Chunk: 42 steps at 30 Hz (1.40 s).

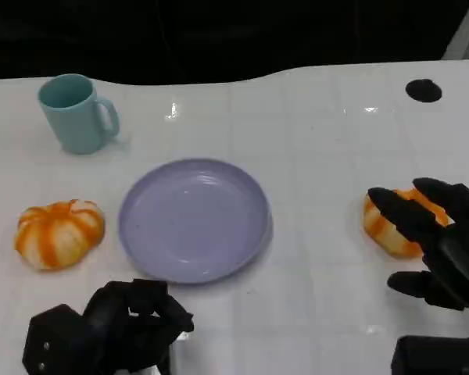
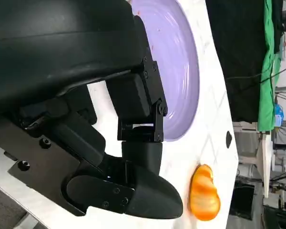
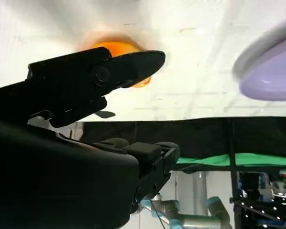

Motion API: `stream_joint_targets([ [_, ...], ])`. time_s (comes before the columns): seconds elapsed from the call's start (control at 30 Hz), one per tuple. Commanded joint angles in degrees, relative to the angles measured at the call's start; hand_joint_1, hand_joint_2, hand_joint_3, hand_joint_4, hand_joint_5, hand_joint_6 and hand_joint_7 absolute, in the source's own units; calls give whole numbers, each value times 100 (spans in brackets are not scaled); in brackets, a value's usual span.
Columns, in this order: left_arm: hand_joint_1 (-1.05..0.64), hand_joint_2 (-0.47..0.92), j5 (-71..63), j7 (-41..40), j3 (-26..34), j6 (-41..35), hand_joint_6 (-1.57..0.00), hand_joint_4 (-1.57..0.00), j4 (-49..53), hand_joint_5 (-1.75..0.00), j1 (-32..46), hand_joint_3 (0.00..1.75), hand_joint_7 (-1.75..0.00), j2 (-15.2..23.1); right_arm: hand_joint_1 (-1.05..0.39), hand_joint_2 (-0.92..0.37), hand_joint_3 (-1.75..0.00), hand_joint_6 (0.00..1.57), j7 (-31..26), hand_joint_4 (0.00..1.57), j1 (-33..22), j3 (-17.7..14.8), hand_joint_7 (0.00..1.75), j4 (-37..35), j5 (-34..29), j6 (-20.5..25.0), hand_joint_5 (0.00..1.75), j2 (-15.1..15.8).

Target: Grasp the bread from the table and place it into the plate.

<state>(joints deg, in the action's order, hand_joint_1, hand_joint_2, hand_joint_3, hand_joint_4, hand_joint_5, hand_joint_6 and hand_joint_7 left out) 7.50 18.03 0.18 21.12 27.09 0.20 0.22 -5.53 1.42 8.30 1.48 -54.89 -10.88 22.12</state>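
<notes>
1. Your right hand (image 1: pixel 434 242) hovers spread over the orange-and-white striped bread roll (image 1: pixel 391 226) on the white table (image 1: pixel 320 141), not yet gripping
2. Next, close around it, then carry it left to the round lilac plate (image 1: pixel 194 219)

Teal mug (image 1: pixel 76 113) is being seen upright at the far left of the white table (image 1: pixel 328 141), handle turned rightward; black round spot (image 1: pixel 424 91) is being noted far right; green cloth (image 2: pixel 267 71) is being glimpsed beyond.
</notes>
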Motion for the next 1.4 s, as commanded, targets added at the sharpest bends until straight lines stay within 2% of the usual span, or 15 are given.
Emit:
stream_joint_targets([
  [0.03,-105,65,-38,-26,28,27,-145,-157,16,-119,39,45,-71,61,-63,-92,-3,20,-269,0,345,189,1,-523,-131,205,30,119],
  [0.23,-105,66,-29,-21,28,37,-144,-157,-14,-119,57,45,-70,54,-61,-90,-1,23,-594,0,810,523,1,-1256,-255,466,35,103],
  [0.5,-105,66,-15,-8,31,9,-144,-157,-56,-119,87,45,-70,64,-56,-88,0,24,-656,0,1286,936,1,-2012,-223,810,38,54],
  [0.77,-105,65,-16,-30,21,-37,-144,-157,-127,-118,133,45,-71,50,-52,-85,0,27,-778,2,1670,1270,2,-2691,-156,948,40,1],
  [0.93,-105,66,-4,-13,20,7,-144,-157,-123,-119,141,45,-70,41,-49,-84,0,31,-1115,8,1971,1468,3,-3371,-120,917,41,-64],
  [1.0,-105,66,-12,-17,18,14,-144,-157,-125,-119,143,45,-70,42,-46,-86,0,35,-1278,14,2085,1519,2,-3643,-49,864,38,-100],
  [1.07,-105,66,-10,-19,16,-8,-144,-157,-146,-119,149,45,-70,42,-38,-89,-1,49,-1455,38,2205,1567,4,-3902,30,763,30,-117],
  [1.1,-105,66,-15,-23,17,3,-144,-157,-144,-119,149,45,-70,43,-36,-90,-1,53,-1636,45,2268,1573,4,-4072,99,638,26,-130],
  [1.13,-105,66,-17,-24,19,19,-144,-157,-136,-119,148,45,-70,44,-31,-90,0,68,-1781,67,2321,1581,8,-4217,150,535,31,-140],
  [1.2,-105,66,-21,-25,20,32,-144,-157,-132,-119,148,45,-70,46,-27,-92,-1,80,-2136,84,2418,1597,10,-4505,232,278,34,-149],
  [1.23,-105,66,-24,-21,21,54,-144,-157,-115,-119,144,45,-70,47,-24,-92,-2,94,-2409,98,2467,1599,16,-4672,270,96,52,-155],
  [1.3,-105,67,-23,-16,22,70,-144,-157,-102,-119,145,45,-71,48,-21,-92,-4,110,-2834,93,2557,1636,28,-4951,317,-191,111,-153],
  [1.33,-105,66,-26,-24,20,46,-144,-157,-119,-119,151,45,-71,48,-18,-91,-4,107,-2977,88,2596,1658,58,-5060,332,-301,144,-149],
  [1.37,-105,66,-30,-34,18,26,-144,-157,-132,-119,155,45,-71,47,-18,-91,-3,100,-3047,89,2630,1681,86,-5139,348,-390,159,-137],
  [1.4,-105,66,-34,-40,17,14,-144,-157,-140,-119,158,45,-71,47,-20,-89,-2,97,-3100,90,2660,1701,85,-5207,361,-456,167,-129],
])
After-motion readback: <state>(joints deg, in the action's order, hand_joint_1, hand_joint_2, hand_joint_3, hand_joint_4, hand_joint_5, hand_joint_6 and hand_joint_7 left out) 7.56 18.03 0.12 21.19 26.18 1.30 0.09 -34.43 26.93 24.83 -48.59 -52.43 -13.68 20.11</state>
